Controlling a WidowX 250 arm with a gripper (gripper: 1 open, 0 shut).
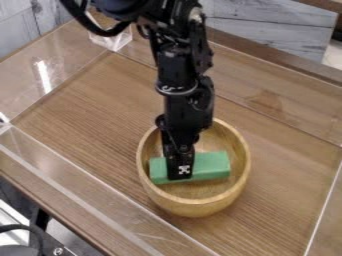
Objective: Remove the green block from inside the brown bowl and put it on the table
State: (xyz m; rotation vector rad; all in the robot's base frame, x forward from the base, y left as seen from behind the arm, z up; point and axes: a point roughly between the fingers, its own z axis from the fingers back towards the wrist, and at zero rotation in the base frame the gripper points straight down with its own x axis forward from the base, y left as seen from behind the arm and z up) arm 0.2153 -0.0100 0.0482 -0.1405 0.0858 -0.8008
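The brown bowl stands on the table, right of the middle and toward the front. The green block lies flat inside it, with both ends showing on either side of the fingers. My gripper reaches straight down into the bowl from the black arm and is shut on the green block across its middle. The block still rests low in the bowl, and the fingers hide its centre.
Low clear acrylic walls run around the table's edges, with one along the front left. Bare wood-grain tabletop spreads to the left of the bowl and behind it. A grey surface lies beyond the far wall.
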